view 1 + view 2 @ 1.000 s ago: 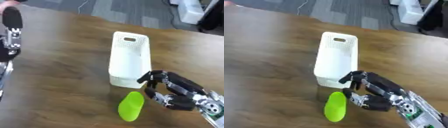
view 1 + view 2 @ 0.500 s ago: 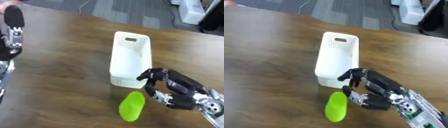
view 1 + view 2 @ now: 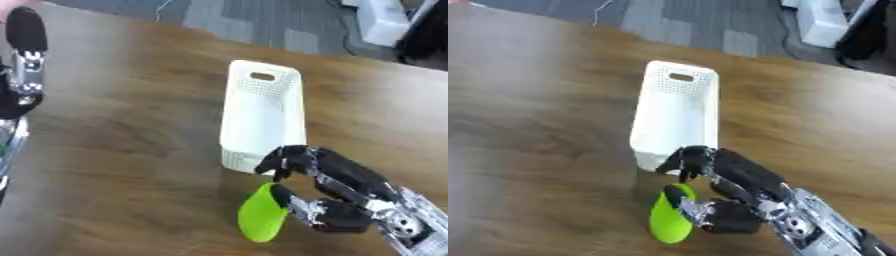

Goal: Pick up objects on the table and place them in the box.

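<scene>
Lower centre: the green object (image 3: 262, 219) lies lengthwise toward the white box (image 3: 262, 114), just below it. The right hand (image 3: 337, 197) (nearer one) brackets its right edge, fingers curled, thumb touching, not yet closed. The left hand (image 3: 24, 65) idles upper left, fingers unclear.

A white perforated box (image 3: 262, 117) stood on the wood, open side up. A flat lime-green oval object (image 3: 262, 218) lay just below its near end.

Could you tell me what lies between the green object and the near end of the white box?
The right hand's fingers curl into that gap, over the green object and before the white box. The left eye view shows it best.
</scene>
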You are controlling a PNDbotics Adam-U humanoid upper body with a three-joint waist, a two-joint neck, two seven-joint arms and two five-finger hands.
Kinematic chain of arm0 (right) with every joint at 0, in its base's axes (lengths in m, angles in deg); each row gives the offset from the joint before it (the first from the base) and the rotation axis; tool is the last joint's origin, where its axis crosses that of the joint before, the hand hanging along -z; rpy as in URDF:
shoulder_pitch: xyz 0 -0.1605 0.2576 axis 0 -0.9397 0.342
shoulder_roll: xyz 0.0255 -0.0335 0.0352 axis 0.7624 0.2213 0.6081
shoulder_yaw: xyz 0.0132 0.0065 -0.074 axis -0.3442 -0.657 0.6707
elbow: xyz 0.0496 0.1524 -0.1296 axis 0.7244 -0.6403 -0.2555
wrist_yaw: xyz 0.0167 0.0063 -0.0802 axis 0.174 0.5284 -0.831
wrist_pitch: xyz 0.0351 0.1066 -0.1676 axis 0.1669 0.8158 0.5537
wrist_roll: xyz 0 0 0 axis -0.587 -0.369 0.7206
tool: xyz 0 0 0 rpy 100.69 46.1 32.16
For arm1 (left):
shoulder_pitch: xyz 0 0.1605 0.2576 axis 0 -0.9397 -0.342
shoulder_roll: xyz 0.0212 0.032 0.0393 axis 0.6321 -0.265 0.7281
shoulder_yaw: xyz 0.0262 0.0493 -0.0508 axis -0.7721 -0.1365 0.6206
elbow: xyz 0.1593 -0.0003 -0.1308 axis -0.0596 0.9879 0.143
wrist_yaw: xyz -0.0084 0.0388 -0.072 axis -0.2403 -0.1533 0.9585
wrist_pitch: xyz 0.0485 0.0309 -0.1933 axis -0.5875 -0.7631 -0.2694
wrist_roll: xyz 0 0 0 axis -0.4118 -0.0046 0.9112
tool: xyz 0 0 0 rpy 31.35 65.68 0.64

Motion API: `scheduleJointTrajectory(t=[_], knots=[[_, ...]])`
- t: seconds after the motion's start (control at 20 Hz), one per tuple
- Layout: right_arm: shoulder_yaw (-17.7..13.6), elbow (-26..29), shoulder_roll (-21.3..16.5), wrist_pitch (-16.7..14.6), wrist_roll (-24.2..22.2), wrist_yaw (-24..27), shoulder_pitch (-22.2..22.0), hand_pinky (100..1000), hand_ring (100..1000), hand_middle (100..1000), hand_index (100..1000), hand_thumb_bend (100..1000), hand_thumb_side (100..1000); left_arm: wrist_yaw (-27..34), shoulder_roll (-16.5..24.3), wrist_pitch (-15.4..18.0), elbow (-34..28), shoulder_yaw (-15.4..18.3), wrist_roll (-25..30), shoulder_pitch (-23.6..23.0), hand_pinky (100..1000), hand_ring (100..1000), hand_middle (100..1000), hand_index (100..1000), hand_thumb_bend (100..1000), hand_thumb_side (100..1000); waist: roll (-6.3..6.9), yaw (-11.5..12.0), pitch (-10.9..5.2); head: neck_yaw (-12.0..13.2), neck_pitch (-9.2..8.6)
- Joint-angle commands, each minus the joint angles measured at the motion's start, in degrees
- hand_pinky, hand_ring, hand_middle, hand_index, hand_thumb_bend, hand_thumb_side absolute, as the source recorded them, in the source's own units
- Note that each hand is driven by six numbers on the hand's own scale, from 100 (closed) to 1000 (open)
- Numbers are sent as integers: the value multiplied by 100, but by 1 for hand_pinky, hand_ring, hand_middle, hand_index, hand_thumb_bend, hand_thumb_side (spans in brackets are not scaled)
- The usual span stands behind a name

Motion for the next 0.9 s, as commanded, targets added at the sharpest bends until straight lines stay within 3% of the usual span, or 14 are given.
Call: scheduleJointTrajectory(t=[0.05, 0.3, 0.65, 0.9], knots=[[85, -95, -23, -94, -3, 199, 45, 583, 595, 729, 829, 190, 1000, 55, 160, 5, -84, 40, 7, 105, 468, 515, 692, 699, 573, 1000, 31, 15, -63, -112, -5], [187, -433, 104, -220, -14, 356, 0, 602, 592, 726, 827, 187, 1000, 80, 166, 12, -84, 47, 12, 126, 468, 515, 692, 699, 573, 1000, 21, 25, -68, -179, -5], [223, -682, 183, -320, 271, 140, -29, 618, 622, 758, 861, 206, 1000, 86, 158, 13, -84, 51, 19, 140, 468, 515, 693, 699, 574, 1000, 15, 41, -54, -192, -5], [185, -653, 252, -459, 349, 27, -105, 657, 669, 786, 900, 515, 1000, 79, 163, 6, -84, 58, 15, 116, 468, 515, 693, 699, 573, 1000, 32, 3, -67, -178, -5]])
